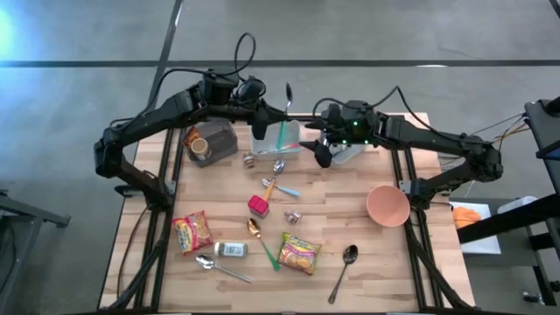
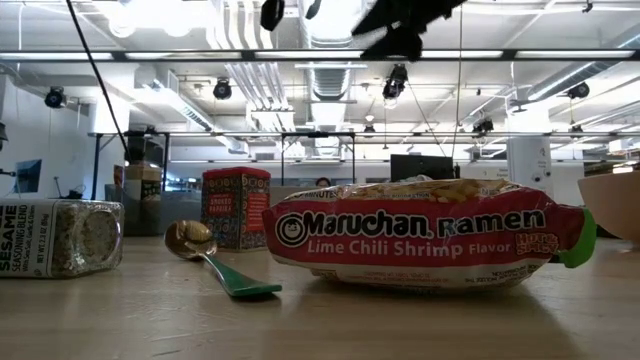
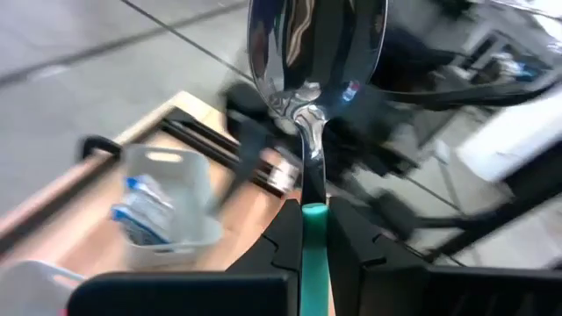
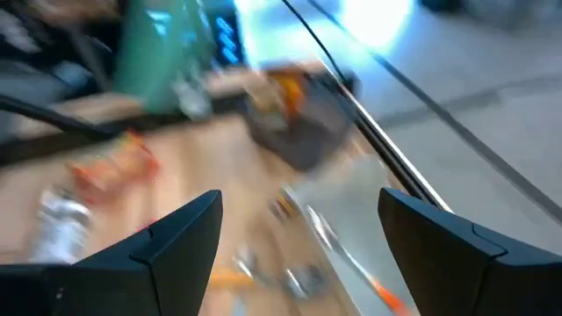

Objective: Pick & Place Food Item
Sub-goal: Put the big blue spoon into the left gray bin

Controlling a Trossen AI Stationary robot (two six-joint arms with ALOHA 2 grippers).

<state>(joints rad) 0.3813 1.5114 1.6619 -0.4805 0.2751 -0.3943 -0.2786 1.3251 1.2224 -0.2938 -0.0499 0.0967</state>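
My left gripper (image 1: 275, 121) is over the table's far middle, shut on a spoon (image 1: 288, 92) with a silver bowl and a green handle. To its right my right gripper (image 1: 320, 150) hangs open with nothing between its fingers (image 4: 180, 235), above a clear bin (image 1: 352, 156). Two ramen packets (image 1: 192, 232) (image 1: 299, 252) lie flat near the front edge. The right one fills the low view (image 2: 420, 235). A sesame jar (image 1: 230, 249) lies on its side between them. A red tin (image 1: 258, 206) stands mid-table. My left gripper pinches the spoon's green handle (image 3: 314, 230) between its two fingers. The spoon's silver bowl (image 3: 316, 44) stands out beyond the fingertips, close to the wrist camera. The spoon is lifted clear of the table and of the bins.
A second clear bin (image 1: 276, 142) stands under the held spoon, with a brown jar (image 1: 210, 142) left of it. A pink bowl (image 1: 388, 206) sits at the right. Loose spoons (image 1: 344, 269) (image 1: 219, 267) (image 1: 261, 241) and small items lie about the middle and front.
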